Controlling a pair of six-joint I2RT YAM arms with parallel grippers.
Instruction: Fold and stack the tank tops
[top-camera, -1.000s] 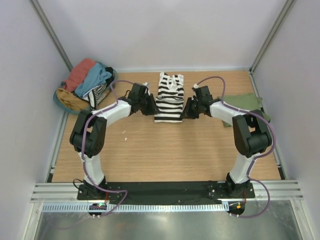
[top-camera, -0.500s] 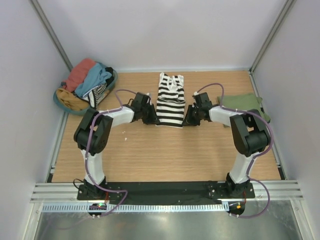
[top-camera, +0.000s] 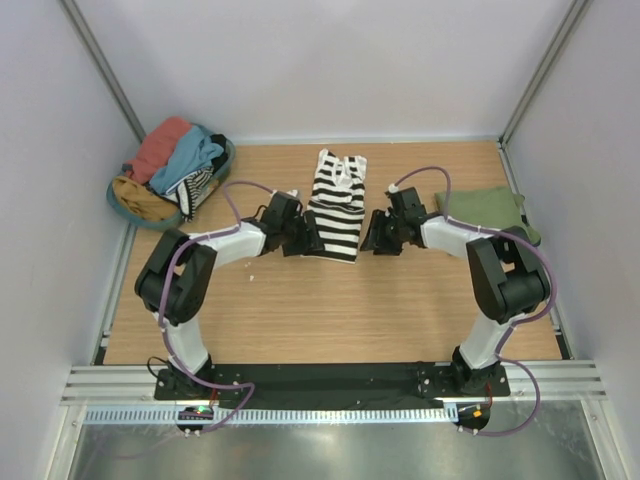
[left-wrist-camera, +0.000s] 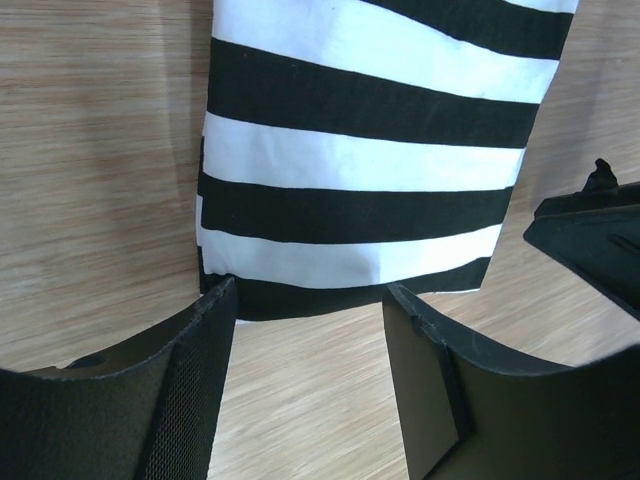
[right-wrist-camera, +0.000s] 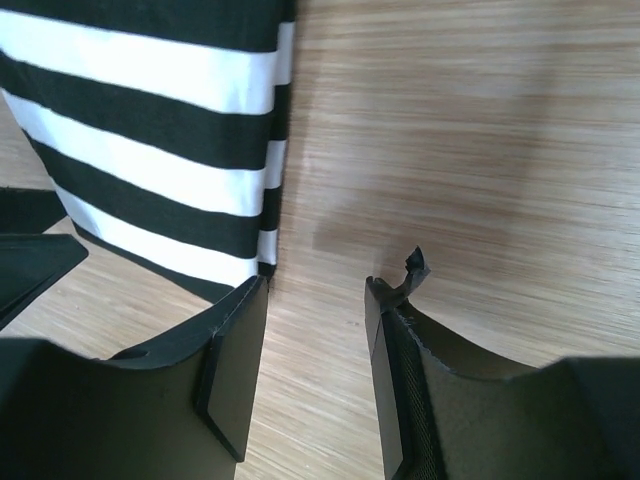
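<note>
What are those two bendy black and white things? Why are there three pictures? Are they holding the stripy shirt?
They are robot arms, a left arm and a right arm, bolted to the near edge of a wooden table. Each ends in a pincer with two fingers, called a gripper. The wide picture comes from a camera up above. The two close-ups come from little cameras on the wrists, so the dark shapes at the bottom are each arm's own fingers. Between the arms lies a black-and-white striped cloth tank top, folded narrow. A folded olive green top lies at the right. A round basket at the far left holds more clothes. The left gripper and right gripper sit open at the striped top's near end, holding nothing.
</note>
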